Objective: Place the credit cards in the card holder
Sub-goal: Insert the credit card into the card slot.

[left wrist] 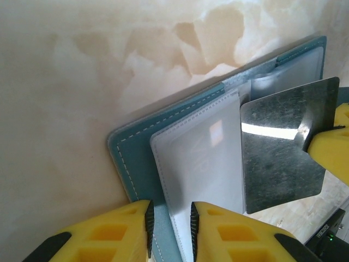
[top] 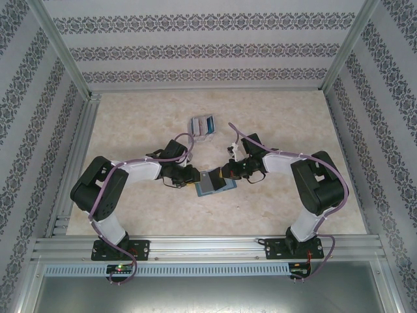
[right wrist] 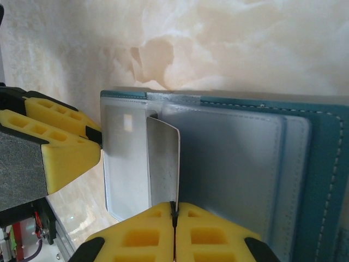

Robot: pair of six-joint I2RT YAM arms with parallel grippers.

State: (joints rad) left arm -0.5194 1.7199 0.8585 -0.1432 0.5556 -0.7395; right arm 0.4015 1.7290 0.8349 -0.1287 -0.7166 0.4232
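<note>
— Where is the card holder?
— Open on the table between my arms, just left of my right claw, which is pinched tight on a grey card.
— And your left claw?
— Narrow, astride the holder's left edge. I can't tell if it bites.
— What does the next move turn on?
— The card stands on edge over a clear sleeve, a long edge facing left. I judge it must flatten, then slide in. The other credit cards lie farther off.
</note>
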